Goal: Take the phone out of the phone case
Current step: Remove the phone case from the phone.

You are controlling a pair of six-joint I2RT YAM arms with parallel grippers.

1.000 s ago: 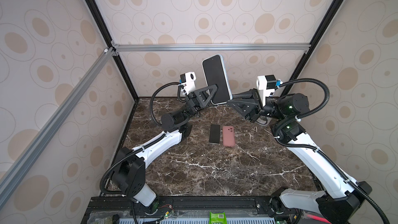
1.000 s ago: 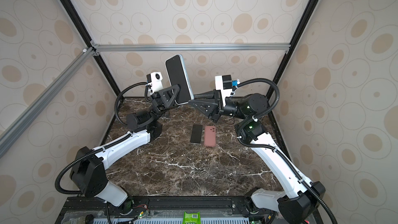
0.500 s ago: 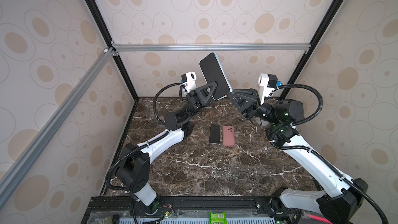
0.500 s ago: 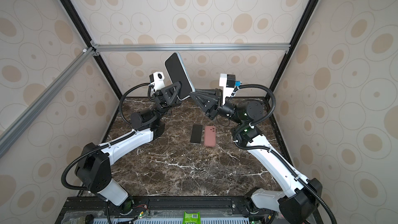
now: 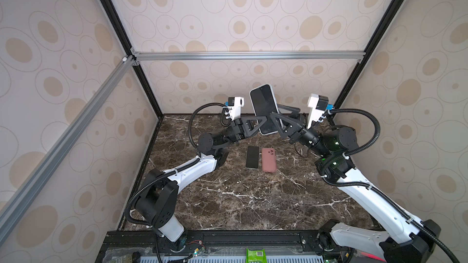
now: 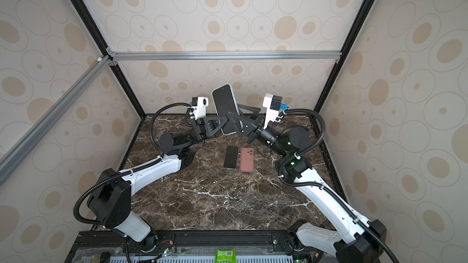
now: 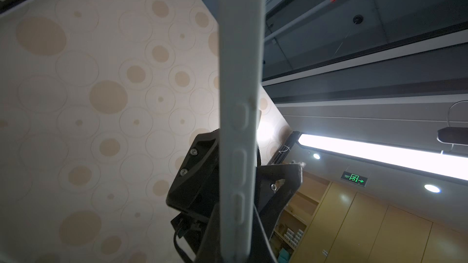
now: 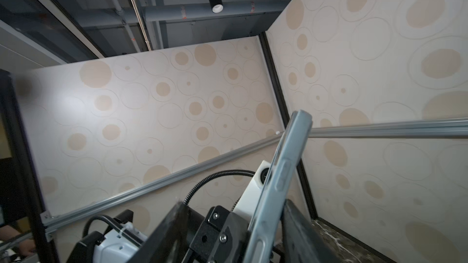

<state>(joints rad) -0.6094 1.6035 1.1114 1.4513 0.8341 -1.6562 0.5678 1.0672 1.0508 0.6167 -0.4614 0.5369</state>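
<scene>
The phone (image 5: 264, 107) (image 6: 226, 107), dark screen toward the top views, sits in a pale blue-grey phone case (image 7: 240, 97) (image 8: 281, 178) and is held upright in the air above the back of the table. My left gripper (image 5: 260, 120) (image 6: 224, 118) (image 7: 235, 236) is shut on the case's lower part, one finger on each face. My right gripper (image 5: 276, 112) (image 6: 235, 112) (image 8: 234, 206) is open, and its fingers (image 8: 298, 223) straddle the same cased phone from the other side. One finger is close to the case and the other stands well off.
A bare black phone (image 5: 252, 157) (image 6: 231, 157) and an empty pink case (image 5: 268, 159) (image 6: 247, 159) lie side by side on the marble table (image 5: 240, 198), below the raised grippers. The patterned back wall is close behind the arms. A green packet (image 5: 255, 255) sits at the front rail.
My right gripper has opened off the cased phone. The phone, still in my left gripper, has come down and to the right and now stands steeper.
</scene>
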